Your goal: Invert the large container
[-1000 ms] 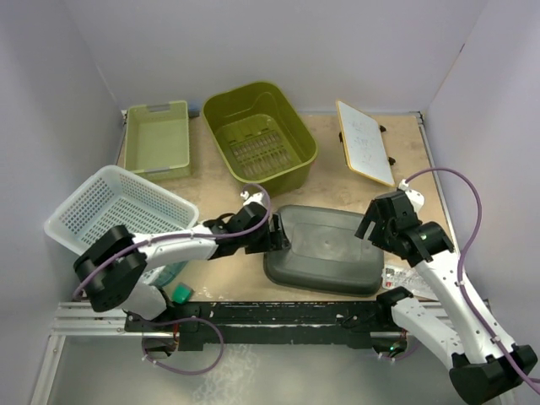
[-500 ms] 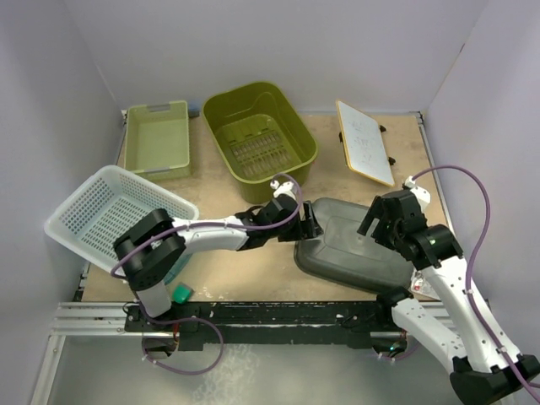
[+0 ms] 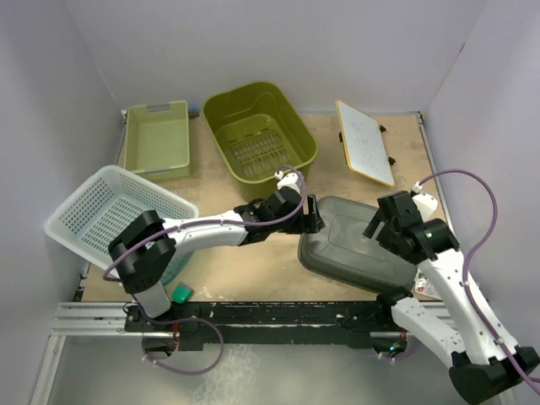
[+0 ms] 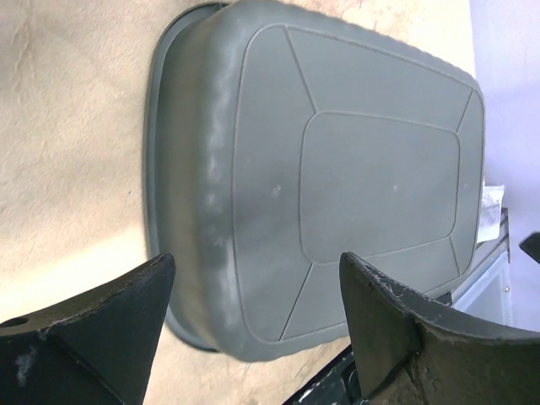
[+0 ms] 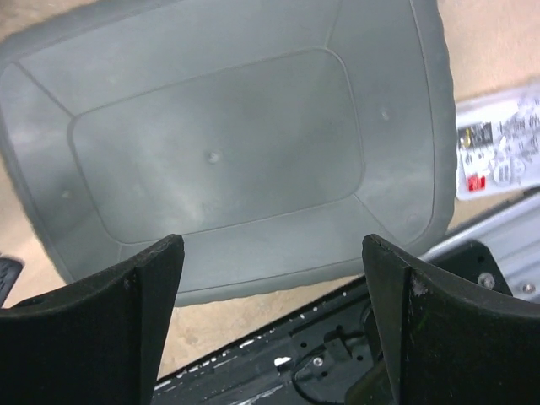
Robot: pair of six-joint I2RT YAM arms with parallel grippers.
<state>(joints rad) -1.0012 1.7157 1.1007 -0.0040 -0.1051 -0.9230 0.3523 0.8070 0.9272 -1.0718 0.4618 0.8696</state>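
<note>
**Container bottom-up, both arms free**

On the sandy desk, your large dark grey plastic container lies at the near right, bottom up. Both wrist views look straight onto its moulded base panel, and its rim meets the desk along the side you can see. From that, the flip itself looks done. What looks left is to draw the arms away and check the near edge, which lies close to the front rail.

The left gripper is at the container's left end, its fingers spread wide with nothing between them. The right gripper hangs over the right end, its fingers likewise apart and empty.

Your count, biggest first:
- one grey container
- one olive-green plastic tub
- one white mesh basket
- one pale green shallow tray
- one flat white board
- one printed paper label just beside the container
- one small green object by the rail, too small to identify
</note>
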